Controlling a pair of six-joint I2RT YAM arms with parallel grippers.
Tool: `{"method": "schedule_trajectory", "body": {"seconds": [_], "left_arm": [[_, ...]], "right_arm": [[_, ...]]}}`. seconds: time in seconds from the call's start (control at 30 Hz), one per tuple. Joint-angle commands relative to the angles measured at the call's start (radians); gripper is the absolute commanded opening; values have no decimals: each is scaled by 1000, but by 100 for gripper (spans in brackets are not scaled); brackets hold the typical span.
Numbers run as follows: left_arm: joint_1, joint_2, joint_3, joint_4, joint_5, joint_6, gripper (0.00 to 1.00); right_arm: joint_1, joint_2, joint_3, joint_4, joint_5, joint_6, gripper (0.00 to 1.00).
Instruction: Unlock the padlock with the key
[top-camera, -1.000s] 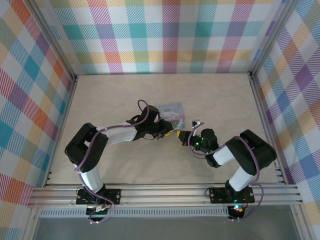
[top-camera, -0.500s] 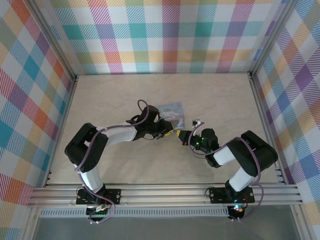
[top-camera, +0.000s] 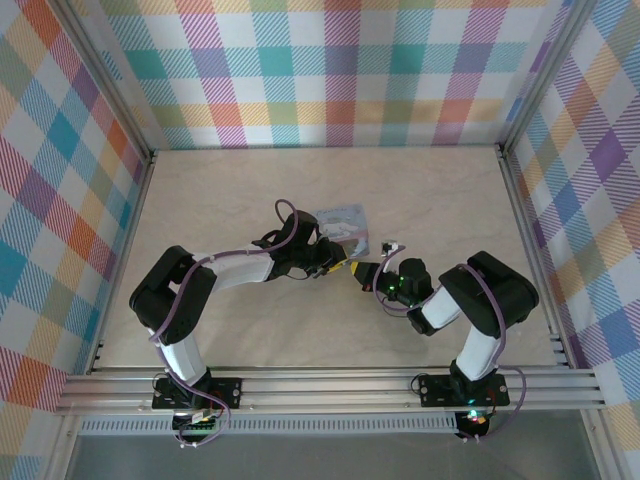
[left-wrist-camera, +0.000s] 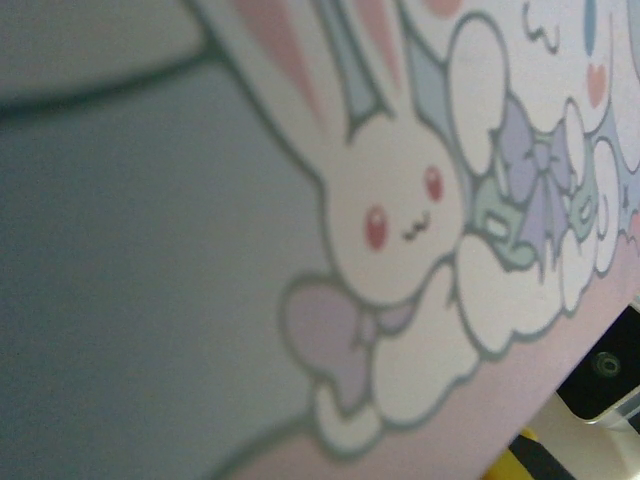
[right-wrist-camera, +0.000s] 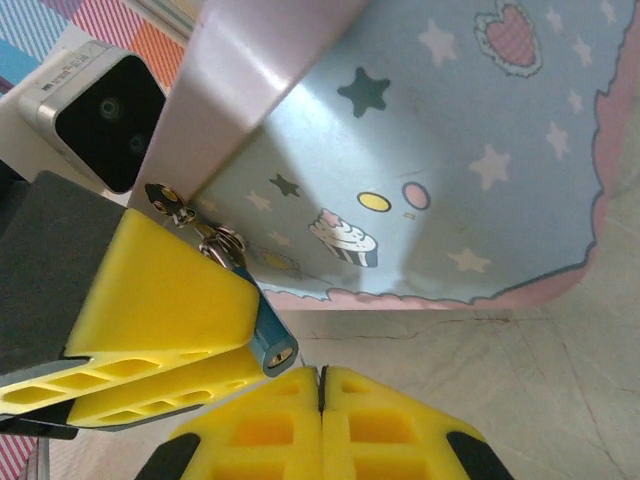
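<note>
Padlock likely light, rigid, slick; best held by body, as left tool pinches it. Right tool closed tight, 6 o'clock.

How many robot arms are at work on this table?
2. The left arm reaches in from the left, the right arm from the right; both end beside the tin. None seem hidden.

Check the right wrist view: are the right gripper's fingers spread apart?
No, the right gripper is closed tight, with no gap showing.
</note>
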Motion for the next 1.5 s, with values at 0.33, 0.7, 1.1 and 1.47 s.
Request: {"method": "schedule_trajectory", "body": {"seconds": [0.33, 0.7, 1.1, 1.47], "left_arm": [[5, -2, 29, 19, 4, -16, 21], [5, -2, 28, 20, 2, -17, 21], [5, 0, 27, 21, -1, -18, 21], [5, -3, 23, 21, -7, -19, 21]], "right_arm": [[4, -99, -23, -21, 24, -32, 0], [5, -83, -15, -3, -12, -23, 0], [6, -70, -15, 6, -34, -20, 0], [5, -98, -24, -33, -20, -35, 0]]}}
